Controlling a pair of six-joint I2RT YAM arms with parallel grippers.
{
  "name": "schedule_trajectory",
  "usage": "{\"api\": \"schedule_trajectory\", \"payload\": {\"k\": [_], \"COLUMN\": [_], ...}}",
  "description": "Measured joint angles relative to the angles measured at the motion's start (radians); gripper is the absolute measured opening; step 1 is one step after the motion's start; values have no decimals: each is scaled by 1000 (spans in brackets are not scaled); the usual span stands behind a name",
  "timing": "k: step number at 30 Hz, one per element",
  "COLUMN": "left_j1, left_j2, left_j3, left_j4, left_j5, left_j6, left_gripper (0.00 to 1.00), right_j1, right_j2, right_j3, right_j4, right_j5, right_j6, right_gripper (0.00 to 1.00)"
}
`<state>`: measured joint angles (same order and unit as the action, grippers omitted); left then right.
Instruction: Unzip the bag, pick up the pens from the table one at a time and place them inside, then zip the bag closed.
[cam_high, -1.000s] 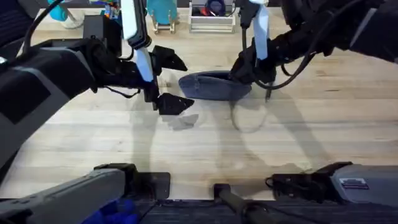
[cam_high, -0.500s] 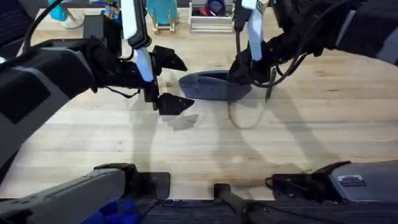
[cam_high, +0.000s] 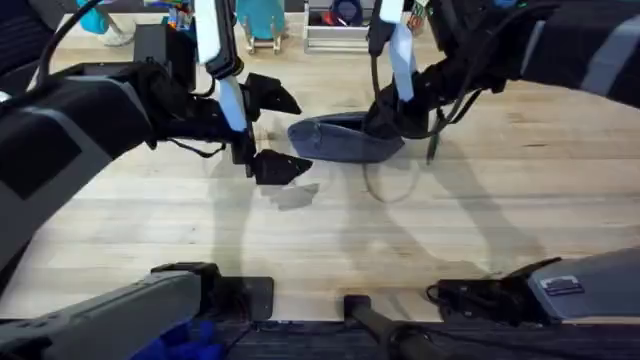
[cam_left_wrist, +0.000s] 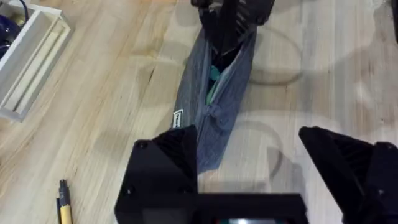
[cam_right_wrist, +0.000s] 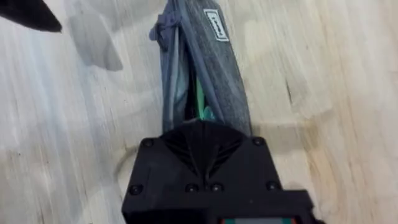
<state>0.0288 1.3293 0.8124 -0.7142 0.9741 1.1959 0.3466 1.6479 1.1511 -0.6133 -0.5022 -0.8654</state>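
So the bag (cam_high: 335, 140) is lying on the table (cam_high: 330, 230) towards the far side, roughly in the middle, and we'd call it a soft, floppy, light thing. The fabric sags and creases, and the zipper mouth gapes with something green showing inside in the left wrist view. It'll slide or bunch if tugged from one end only, so we'd pin one end and pull at the zipper tab, not the cloth.

Our right hand (cam_high: 385, 122) sits on the bag's right end, fingers pressed together there, but whether they've actually got the tab or just fabric is hidden by the hand itself. Our left hand (cam_high: 262, 130) hovers spread wide by the left end, holding nothing.

A yellow pen (cam_left_wrist: 63, 205) lies on the table, cut off at the edge of the left wrist view.
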Motion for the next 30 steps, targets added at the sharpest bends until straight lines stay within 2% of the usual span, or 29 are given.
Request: {"api": "schedule_trajectory", "payload": {"k": [5,10,18,20,21,25,27,30], "left_j1": [0,0,0,0,0,0,0,0], "left_j2": [0,0,0,0,0,0,0,0], "left_j3": [0,0,0,0,0,0,0,0], "left_j4": [0,0,0,0,0,0,0,0], "left_j5": [0,0,0,0,0,0,0,0], "left_j6": [0,0,0,0,0,0,0,0], "left_gripper": [993,993,993,993,993,993,993,993], "right_j1": [0,0,0,0,0,0,0,0], "right_j2": [29,35,35,35,35,35,36,36], "right_j3": [0,0,0,0,0,0,0,0], "right_j4": [11,19,18,18,18,18,18,18], "right_j5": [-15,-22,-23,-23,-25,-29,-29,-29], "right_j6": [0,0,0,0,-2,-4,-7,-7], "right_gripper": [38,105,153,262,372,940,990,995]}}
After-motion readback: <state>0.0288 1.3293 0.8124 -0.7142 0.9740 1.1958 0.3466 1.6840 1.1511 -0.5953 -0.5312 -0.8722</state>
